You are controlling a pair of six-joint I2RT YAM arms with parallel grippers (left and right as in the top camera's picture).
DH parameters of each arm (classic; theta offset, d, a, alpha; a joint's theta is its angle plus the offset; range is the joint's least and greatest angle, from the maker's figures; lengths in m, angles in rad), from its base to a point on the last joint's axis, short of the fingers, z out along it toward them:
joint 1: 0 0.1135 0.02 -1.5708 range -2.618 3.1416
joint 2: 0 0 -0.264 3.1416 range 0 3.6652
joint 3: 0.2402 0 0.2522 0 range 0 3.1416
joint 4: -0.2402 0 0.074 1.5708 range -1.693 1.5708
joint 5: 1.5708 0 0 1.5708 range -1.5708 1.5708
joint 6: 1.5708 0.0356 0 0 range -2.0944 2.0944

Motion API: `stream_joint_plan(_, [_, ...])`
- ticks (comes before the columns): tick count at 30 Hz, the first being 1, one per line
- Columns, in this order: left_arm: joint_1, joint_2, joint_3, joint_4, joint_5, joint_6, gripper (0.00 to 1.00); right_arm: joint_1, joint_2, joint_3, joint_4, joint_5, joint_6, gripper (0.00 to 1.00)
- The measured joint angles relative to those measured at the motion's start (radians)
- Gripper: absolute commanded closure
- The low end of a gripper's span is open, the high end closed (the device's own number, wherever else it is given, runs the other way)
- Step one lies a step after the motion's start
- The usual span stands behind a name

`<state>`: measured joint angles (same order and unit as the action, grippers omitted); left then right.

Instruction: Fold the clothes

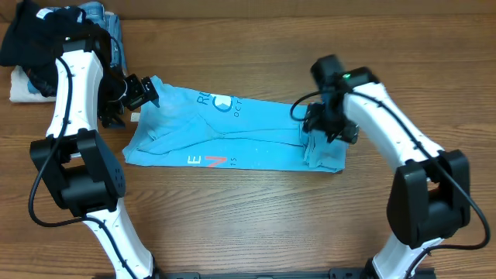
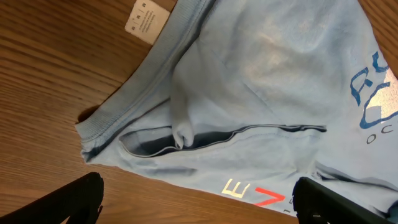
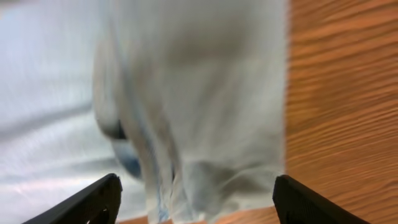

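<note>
The sky-blue T-shirt [image 1: 232, 136] is lying band-folded across the wooden table [image 1: 256, 209]. The left gripper [image 2: 196, 202] and the right gripper [image 3: 196, 199] are hovering wide-jawed and empty over its ends (collar leftward). I'd be pinching matched corners.

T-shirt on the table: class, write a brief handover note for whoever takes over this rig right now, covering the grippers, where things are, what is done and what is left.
Left gripper: open, empty, at the collar end of the T-shirt.
Right gripper: open, empty, over the opposite end.
T-shirt: mid-table, lying as a long band, rumpled.
Done: the lengthwise fold, it seems.
Left: smooth it, then probably fold the ends across into a compact packet.
</note>
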<state>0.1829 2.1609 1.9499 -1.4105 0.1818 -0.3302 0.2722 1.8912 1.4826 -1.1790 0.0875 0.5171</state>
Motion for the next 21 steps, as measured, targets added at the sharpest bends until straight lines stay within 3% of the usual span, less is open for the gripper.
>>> stream_joint_plan(4, [0.0, 0.0, 0.0, -0.004, 0.0, 0.001, 0.0, -0.061, -0.002, 0.004, -0.009, -0.008, -0.005, 0.57])
stream_joint_plan(7, [0.0, 0.0, 0.0, -0.005, 0.0, 0.01, 0.0, -0.097, -0.002, 0.003, 0.031, -0.06, -0.043, 0.8])
stream_joint_plan(12, [0.0, 0.0, 0.0, -0.008, 0.0, 0.015, 0.0, -0.095, -0.002, -0.024, 0.1, -0.148, -0.077, 0.92])
stream_joint_plan(21, [0.0, 0.0, 0.0, -0.018, 0.0, 0.019, 0.0, -0.087, -0.003, -0.203, 0.241, -0.228, -0.08, 0.93])
